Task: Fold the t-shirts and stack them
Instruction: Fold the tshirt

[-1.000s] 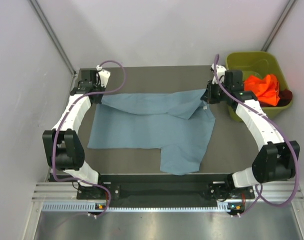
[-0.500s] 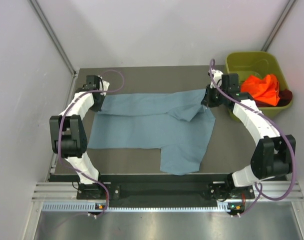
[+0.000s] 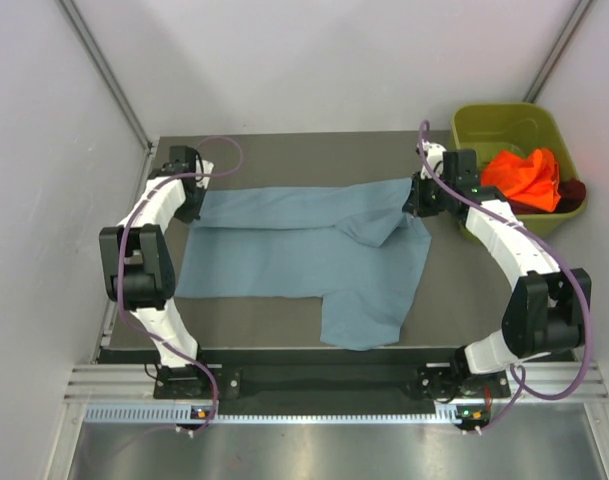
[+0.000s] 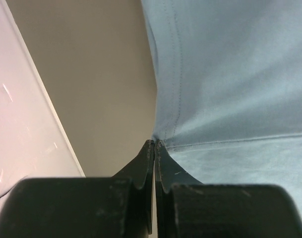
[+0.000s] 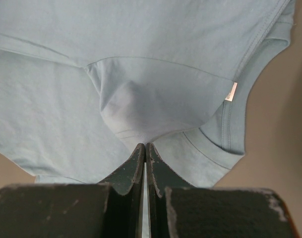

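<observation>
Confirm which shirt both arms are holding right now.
The blue-grey shirt, spread across the table; left gripper and right gripper have jaws shut on the near edge of its folded-over flap. The orange shirt sits bunched in the green bin.

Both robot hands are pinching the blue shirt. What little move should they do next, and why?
Probably lay the pinched flap edge down on the shirt and let go, as it is already folded over. The left gripper and right gripper are shut on the near edge of the folded-over flap of the blue-grey shirt, which lies mostly spread out.
</observation>
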Action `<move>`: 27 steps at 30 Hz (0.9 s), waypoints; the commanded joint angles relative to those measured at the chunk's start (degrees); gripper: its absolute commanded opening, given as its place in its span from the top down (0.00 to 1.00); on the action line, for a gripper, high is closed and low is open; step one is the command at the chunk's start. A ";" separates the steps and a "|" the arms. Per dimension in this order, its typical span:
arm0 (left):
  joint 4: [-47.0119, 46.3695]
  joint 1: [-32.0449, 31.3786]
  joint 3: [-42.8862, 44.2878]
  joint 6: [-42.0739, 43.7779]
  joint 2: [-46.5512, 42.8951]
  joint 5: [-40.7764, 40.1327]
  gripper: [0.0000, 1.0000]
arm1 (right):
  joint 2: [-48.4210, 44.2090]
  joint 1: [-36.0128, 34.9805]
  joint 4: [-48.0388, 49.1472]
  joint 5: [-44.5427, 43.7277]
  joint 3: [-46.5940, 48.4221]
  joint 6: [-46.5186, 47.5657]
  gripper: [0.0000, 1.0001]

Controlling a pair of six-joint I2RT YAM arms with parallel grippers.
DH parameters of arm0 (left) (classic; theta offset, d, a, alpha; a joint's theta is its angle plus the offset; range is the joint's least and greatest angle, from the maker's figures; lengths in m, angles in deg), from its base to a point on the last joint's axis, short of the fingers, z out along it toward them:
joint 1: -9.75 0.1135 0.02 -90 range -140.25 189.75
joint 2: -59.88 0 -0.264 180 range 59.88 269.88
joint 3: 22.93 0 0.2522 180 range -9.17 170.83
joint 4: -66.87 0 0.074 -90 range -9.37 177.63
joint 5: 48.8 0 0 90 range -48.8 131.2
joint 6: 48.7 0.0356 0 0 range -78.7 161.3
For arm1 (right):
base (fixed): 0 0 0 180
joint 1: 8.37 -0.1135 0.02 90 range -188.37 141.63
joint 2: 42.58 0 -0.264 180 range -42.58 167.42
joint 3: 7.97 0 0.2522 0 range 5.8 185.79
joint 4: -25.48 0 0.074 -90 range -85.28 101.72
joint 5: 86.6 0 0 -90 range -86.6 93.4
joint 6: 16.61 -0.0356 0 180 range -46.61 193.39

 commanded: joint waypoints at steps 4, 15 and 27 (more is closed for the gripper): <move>5.29 1.39 3.72 -2.51 2.28 -1.63 0.97 | -1.14 -0.19 1.19 0.59 0.03 0.28 1.00; 9.17 1.56 13.20 -10.59 -4.30 2.92 0.30 | -6.50 -0.19 -0.74 0.77 5.39 -0.25 0.22; 6.36 -1.87 6.28 -16.92 -2.65 27.96 0.46 | 0.34 -9.33 -0.92 2.52 5.66 8.28 0.40</move>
